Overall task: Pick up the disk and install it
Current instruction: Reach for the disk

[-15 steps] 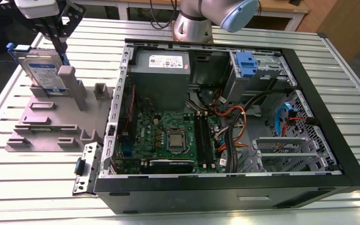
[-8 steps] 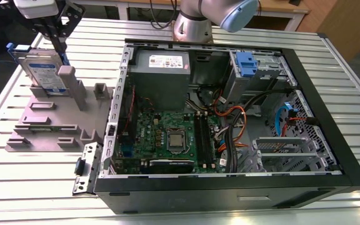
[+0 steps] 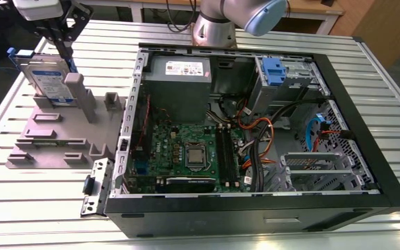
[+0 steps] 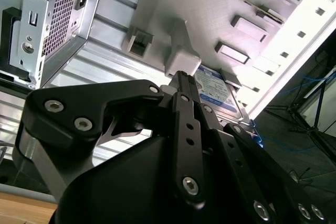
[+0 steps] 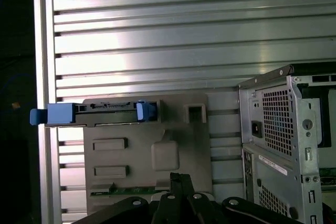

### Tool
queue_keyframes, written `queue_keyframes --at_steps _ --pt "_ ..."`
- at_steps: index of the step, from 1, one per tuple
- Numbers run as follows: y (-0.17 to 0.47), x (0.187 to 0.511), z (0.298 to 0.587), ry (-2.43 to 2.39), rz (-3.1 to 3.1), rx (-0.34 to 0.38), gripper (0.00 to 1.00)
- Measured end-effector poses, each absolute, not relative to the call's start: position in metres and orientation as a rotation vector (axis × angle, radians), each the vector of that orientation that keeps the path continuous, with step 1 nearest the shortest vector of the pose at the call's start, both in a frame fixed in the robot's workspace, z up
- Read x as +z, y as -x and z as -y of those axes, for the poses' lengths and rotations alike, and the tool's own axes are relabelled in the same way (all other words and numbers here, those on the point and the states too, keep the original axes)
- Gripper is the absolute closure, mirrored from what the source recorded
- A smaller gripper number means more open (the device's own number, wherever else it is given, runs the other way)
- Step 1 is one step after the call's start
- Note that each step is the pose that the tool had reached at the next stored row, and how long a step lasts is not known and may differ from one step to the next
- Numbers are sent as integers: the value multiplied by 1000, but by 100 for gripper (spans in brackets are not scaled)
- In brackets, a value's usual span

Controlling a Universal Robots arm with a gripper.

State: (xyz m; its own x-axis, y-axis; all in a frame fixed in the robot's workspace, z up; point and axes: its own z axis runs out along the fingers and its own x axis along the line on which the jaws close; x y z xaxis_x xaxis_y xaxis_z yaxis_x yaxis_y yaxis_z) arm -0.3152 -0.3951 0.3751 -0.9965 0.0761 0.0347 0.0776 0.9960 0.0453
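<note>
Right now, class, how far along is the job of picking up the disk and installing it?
Done: nothing shows as finished; the disk stands upright in the grey holder, outside the open computer case. In hand: the gripper hangs close above the disk's top edge, with no grasp visible. Left: the disk is not yet lifted or installed in the case.

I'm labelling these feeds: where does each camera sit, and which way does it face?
Exterior view: high off the arm, looking down on the open black computer case; grey arm base and black tool show.
First wrist view: on the arm, facing the slatted metal table; tool's end shows.
Second wrist view: on the arm, looking along the tool.
All share the silver-grey disk in its blue carrier, on the grey fixture.
</note>
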Motion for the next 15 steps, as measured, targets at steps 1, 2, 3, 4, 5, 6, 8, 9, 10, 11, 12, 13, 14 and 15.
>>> queue_keyframes --at_steps 1,2,3,4,5,6,8,9,10,11,12,13,14,15 --pt "316 375 395 120 3105 -72 89" --pt "316 375 395 120 3106 -73 89" --pt "316 375 395 119 3106 -73 89" --pt "316 375 395 119 3106 -73 89" --pt "317 375 395 120 3106 -73 89" --pt "317 375 395 120 3106 -72 89" --pt "317 375 395 120 3106 -73 89" --pt "317 375 395 120 3106 -73 89" --pt "318 375 395 119 3106 -73 89" --pt "318 375 395 120 3105 -72 89" --pt "318 375 395 120 3106 -72 89" --pt "318 375 395 120 3106 -73 89" --pt "319 375 395 120 3106 -73 89" --pt "319 375 395 120 3106 -73 89"
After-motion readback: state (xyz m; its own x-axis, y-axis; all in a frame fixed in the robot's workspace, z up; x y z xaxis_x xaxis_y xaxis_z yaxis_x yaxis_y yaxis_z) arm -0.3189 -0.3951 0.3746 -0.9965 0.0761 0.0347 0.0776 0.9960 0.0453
